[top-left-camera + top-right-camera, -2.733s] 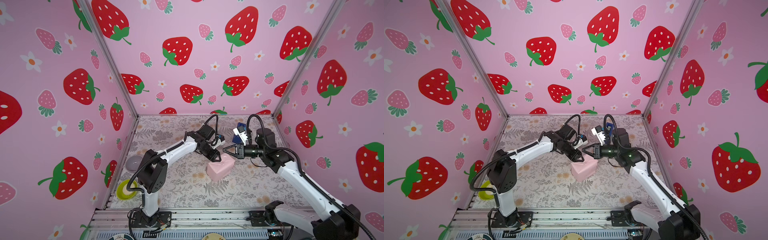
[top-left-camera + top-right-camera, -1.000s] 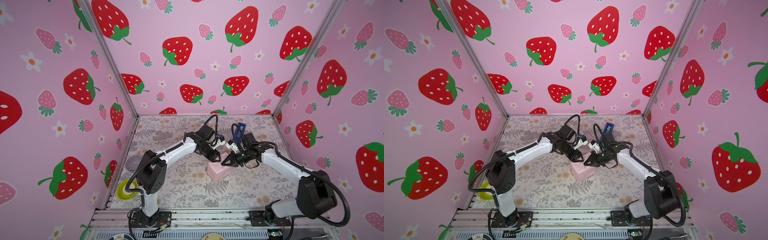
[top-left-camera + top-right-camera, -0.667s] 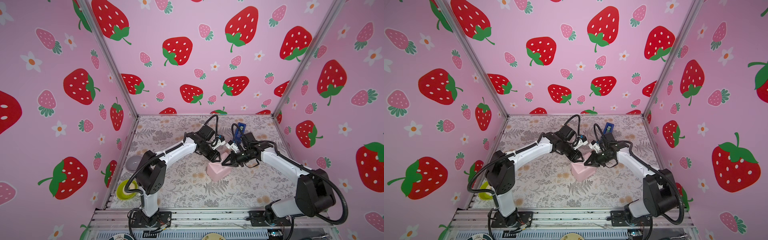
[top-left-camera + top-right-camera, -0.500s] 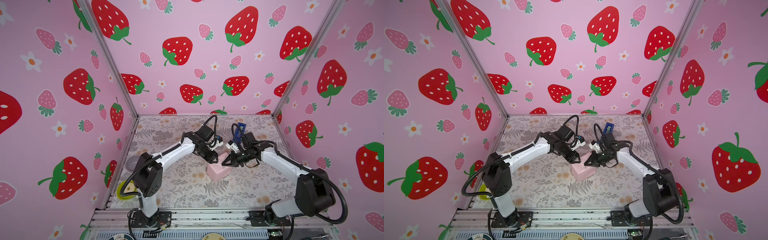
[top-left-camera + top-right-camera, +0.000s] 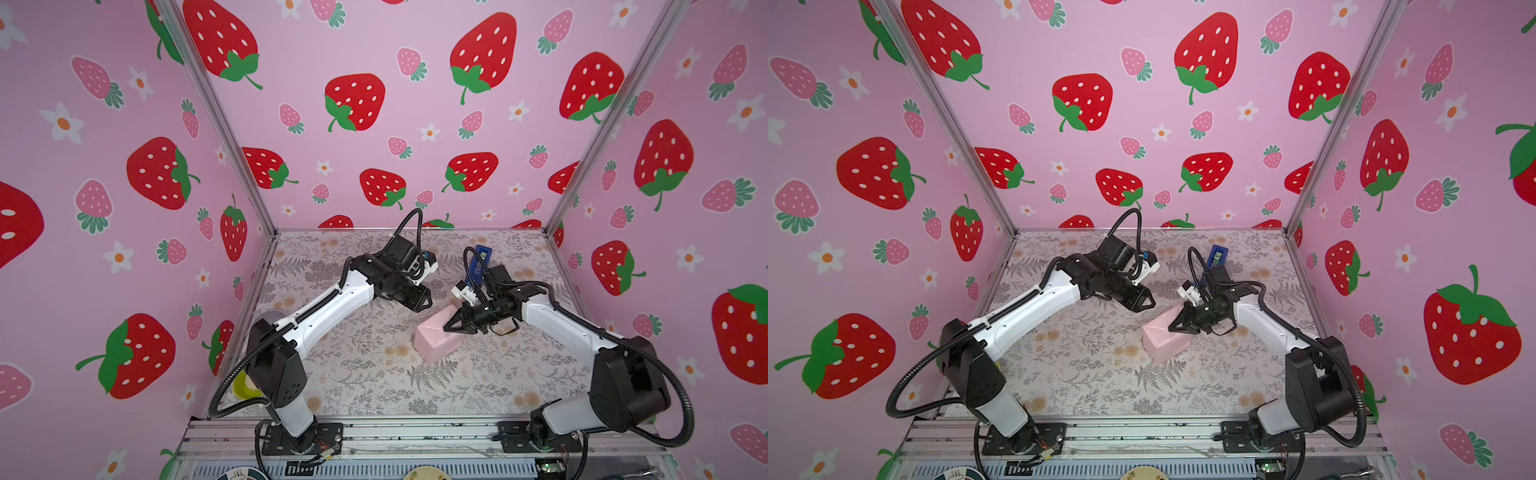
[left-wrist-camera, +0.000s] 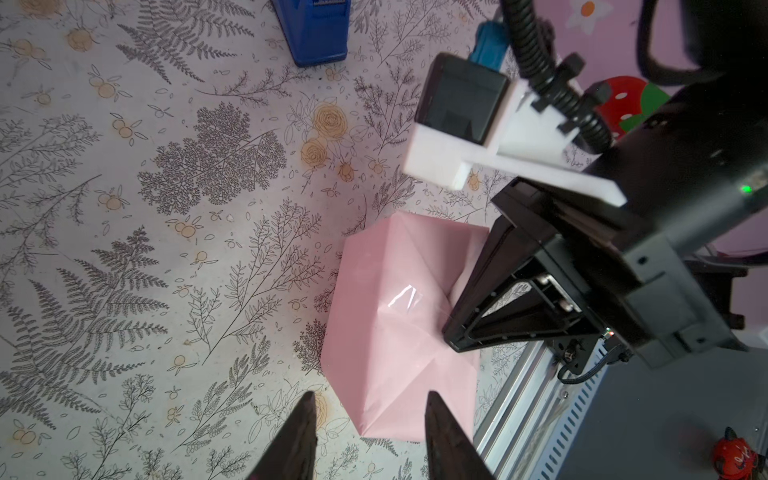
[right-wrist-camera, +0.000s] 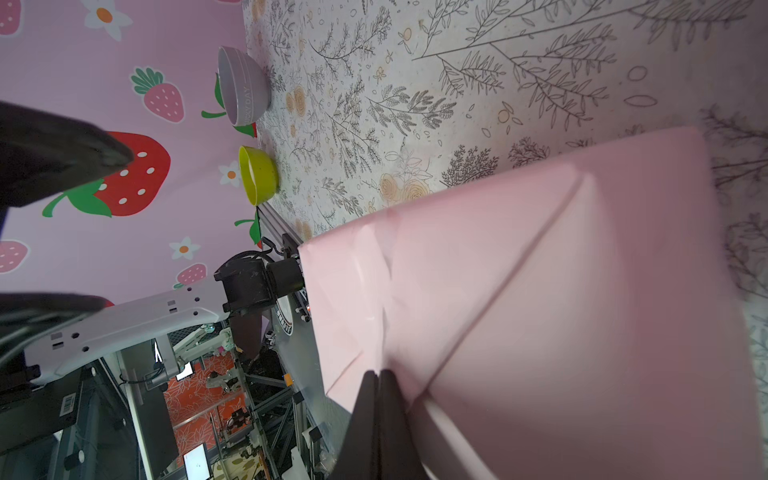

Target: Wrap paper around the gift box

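Observation:
The paper [image 5: 432, 345] [image 5: 1163, 343], pale pink side out, is folded round the gift box as a blocky parcel in the middle of the table; the gift box itself is hidden inside. My right gripper [image 5: 446, 328] [image 5: 1171, 328] is shut, and its tips [image 7: 380, 372] rest on the folded paper [image 7: 540, 291] on the parcel's top. My left gripper [image 5: 422, 300] [image 5: 1144, 304] hovers open just behind and to the left of the parcel, touching nothing. In the left wrist view its gripper [image 6: 370, 395] frames a corner of the paper [image 6: 395, 324].
A blue tape dispenser [image 5: 478, 262] [image 5: 1217, 257] [image 6: 311, 29] stands behind the right arm. A grey bowl [image 7: 241, 87] and a yellow-green bowl [image 7: 257, 174] [image 5: 243, 384] sit along the left wall. A metal rail [image 5: 415, 432] borders the table's front.
My left gripper has drawn back slightly from the parcel and its arm has shifted. The right gripper stays shut on top of the parcel.

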`<action>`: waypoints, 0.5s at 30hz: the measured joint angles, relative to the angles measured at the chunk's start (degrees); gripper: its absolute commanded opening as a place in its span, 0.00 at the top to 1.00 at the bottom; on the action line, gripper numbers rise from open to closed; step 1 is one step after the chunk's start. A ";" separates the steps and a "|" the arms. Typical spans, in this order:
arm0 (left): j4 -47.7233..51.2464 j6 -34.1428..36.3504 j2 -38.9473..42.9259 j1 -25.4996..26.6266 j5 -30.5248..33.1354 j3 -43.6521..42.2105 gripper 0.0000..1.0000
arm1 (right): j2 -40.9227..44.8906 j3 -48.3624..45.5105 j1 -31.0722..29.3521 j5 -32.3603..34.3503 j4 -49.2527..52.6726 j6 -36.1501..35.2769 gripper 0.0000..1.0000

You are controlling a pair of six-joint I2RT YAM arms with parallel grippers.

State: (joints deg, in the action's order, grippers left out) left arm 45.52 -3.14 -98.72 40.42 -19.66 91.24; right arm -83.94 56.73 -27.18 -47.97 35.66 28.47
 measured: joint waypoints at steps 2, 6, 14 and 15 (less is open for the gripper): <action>-0.52 -0.46 -1.70 0.94 0.04 0.00 0.60 | 0.00 0.00 0.04 -0.07 0.00 0.00 1.00; -1.86 -1.84 -5.11 2.62 0.07 0.00 0.66 | -0.04 0.00 0.07 -0.09 0.00 0.00 1.00; -4.74 -4.07 -9.51 2.73 -0.72 0.28 0.63 | -0.11 0.00 0.09 -0.15 -0.09 0.00 1.00; -4.96 -4.22 -9.64 2.69 -1.03 0.35 0.63 | -0.11 0.00 0.09 -0.15 -0.13 0.00 1.00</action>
State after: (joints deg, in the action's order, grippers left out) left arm 40.56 -7.35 -108.36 43.11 -20.69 91.59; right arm -84.05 56.73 -27.09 -48.12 35.53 28.47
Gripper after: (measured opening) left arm 0.366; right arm 0.049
